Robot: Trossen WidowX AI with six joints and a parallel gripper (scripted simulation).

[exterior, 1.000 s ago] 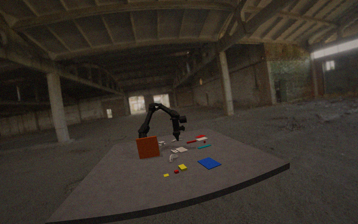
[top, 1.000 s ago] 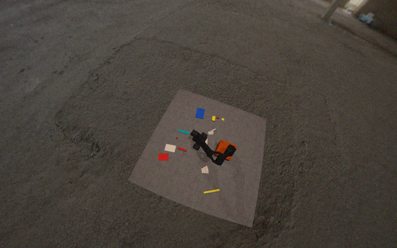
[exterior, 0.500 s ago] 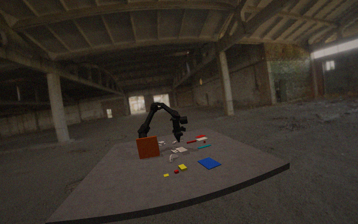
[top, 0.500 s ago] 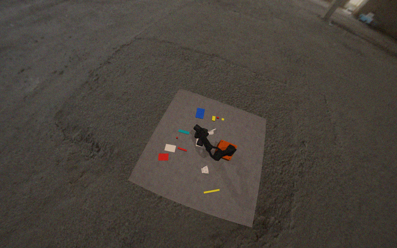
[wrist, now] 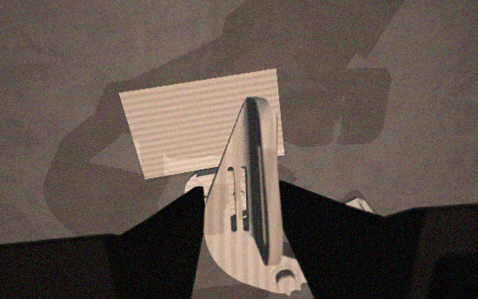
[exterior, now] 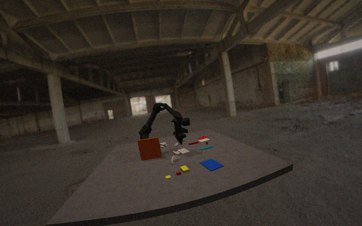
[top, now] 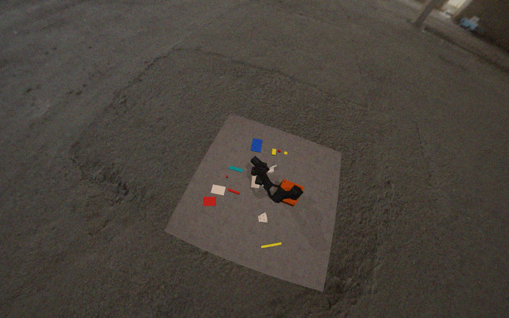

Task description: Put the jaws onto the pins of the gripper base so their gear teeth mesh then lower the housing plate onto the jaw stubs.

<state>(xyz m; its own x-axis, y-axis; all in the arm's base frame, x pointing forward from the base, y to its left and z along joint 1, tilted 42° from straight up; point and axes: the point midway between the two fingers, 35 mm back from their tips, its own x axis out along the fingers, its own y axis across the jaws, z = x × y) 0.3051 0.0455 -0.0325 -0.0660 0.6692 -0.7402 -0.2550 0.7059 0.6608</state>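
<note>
My gripper (exterior: pixel 181 143) (wrist: pixel 239 192) is shut on a white slotted jaw (exterior: pixel 176 144) (wrist: pixel 223 252), held above the table. The jaw's hole and gear teeth point toward the bottom of the wrist view. The white gripper base (exterior: pixel 176 152) (wrist: pixel 192 184) lies below, mostly hidden behind the held jaw in the wrist view; its pins cannot be made out. The other white jaw (top: pixel 271 170) (exterior: pixel 175 159) lies on the table on the blue plate's side of the base. The white housing plate (top: pixel 263 217) (exterior: pixel 163 144) lies apart, on the other side of the arm.
A white slab (top: pixel 254 182) (exterior: pixel 183 150) (wrist: pixel 182 126) lies beside the base. A large orange block (top: pixel 288 184) (exterior: pixel 150 148) stands near the arm's foot. A blue plate (top: pixel 256 145) (exterior: pixel 211 164), teal bar (top: pixel 236 168) (exterior: pixel 206 147), red bar (top: pixel 233 191) (exterior: pixel 193 143) and yellow block (top: pixel 273 151) (exterior: pixel 184 168) lie around.
</note>
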